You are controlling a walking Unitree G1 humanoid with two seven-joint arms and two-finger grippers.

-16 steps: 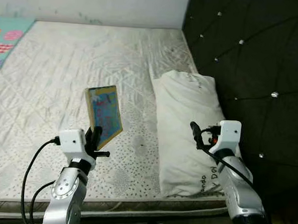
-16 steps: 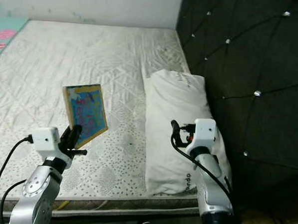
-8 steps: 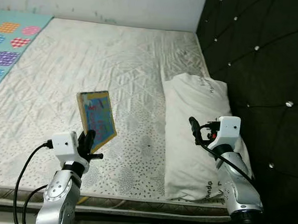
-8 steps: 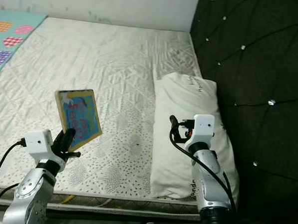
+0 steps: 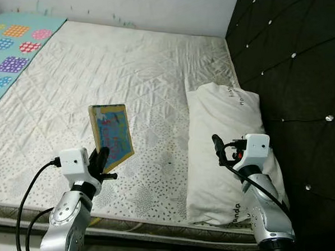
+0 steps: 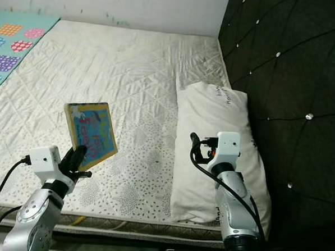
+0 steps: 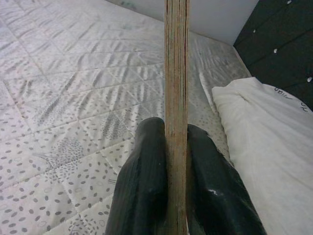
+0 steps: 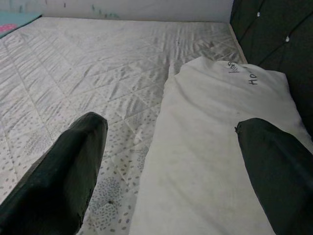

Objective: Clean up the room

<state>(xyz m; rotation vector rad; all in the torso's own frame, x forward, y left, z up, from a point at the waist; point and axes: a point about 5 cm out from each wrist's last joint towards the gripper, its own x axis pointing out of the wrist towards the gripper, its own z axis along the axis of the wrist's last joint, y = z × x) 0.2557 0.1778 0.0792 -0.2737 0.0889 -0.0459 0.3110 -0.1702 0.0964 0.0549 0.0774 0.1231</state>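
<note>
A thin picture book (image 5: 111, 135) with a blue and yellow cover stands upright in the air over the near edge of the mattress (image 5: 119, 72). My left gripper (image 5: 101, 158) is shut on its lower edge; in the left wrist view the book's page edge (image 7: 176, 88) runs up between the two black fingers (image 7: 142, 191). My right gripper (image 5: 218, 146) stands open above the white pillow (image 5: 226, 134), with its fingers (image 8: 63, 171) wide apart and nothing between them.
A black tufted headboard (image 5: 294, 70) rises along the right side of the bed. A colourful patterned mat (image 5: 14, 44) lies beyond the mattress at the far left. A white wall (image 5: 123, 5) closes the far side. The mattress's front edge (image 5: 151, 228) is just below my arms.
The camera has swung, so the whole scene shifted right and more of the mat shows. The book stays held in my left gripper; my right gripper stays open over the pillow.
</note>
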